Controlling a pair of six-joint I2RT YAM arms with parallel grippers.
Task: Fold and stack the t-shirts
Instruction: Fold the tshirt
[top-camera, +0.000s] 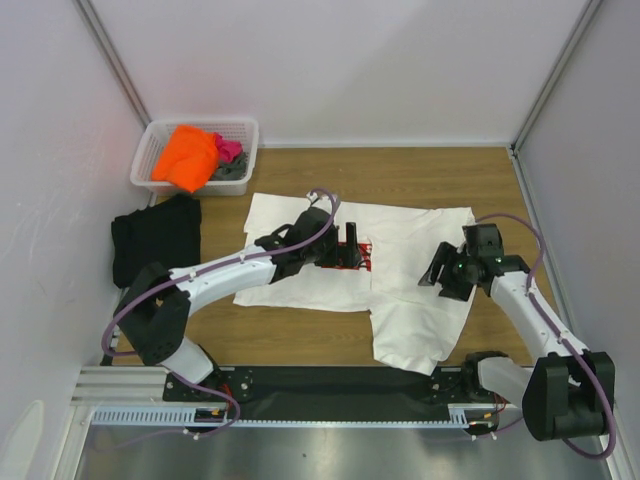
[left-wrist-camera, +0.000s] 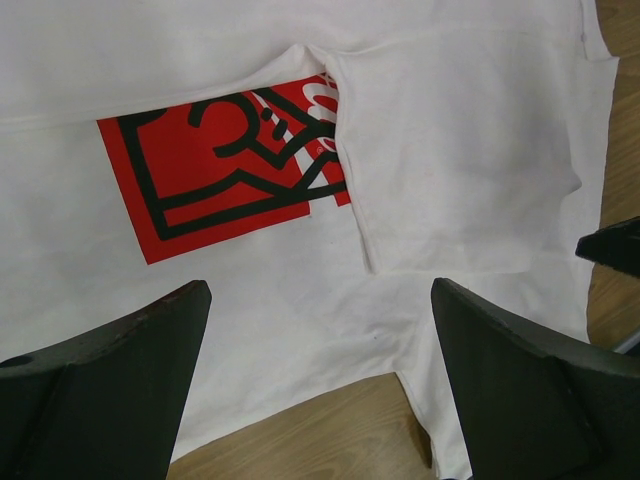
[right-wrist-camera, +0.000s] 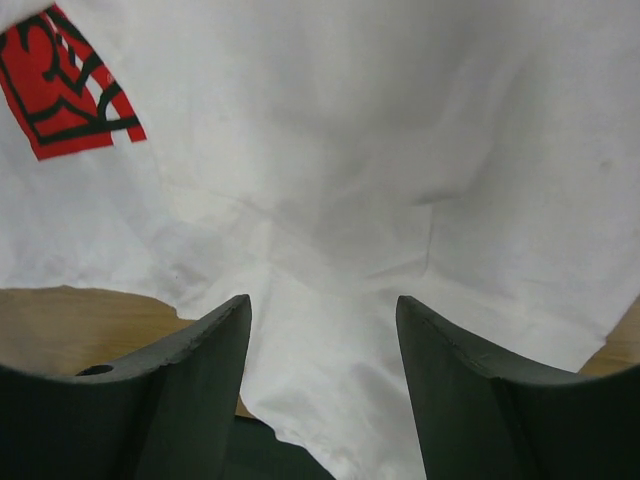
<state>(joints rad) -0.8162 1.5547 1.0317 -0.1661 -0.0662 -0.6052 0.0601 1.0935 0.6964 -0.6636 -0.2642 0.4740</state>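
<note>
white t-shirt (top-camera: 405, 250), black t-shirt (top-camera: 155, 240) only overhead

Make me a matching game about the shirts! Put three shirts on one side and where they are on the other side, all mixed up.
Shirts:
1. white t-shirt
2. black t-shirt
3. orange t-shirt

Places:
A. in the basket at the far left corner
B. spread out in the middle of the table, under both arms
C. lying by the left edge, outside the basket

Pairs: 1-B, 2-C, 3-A
</note>
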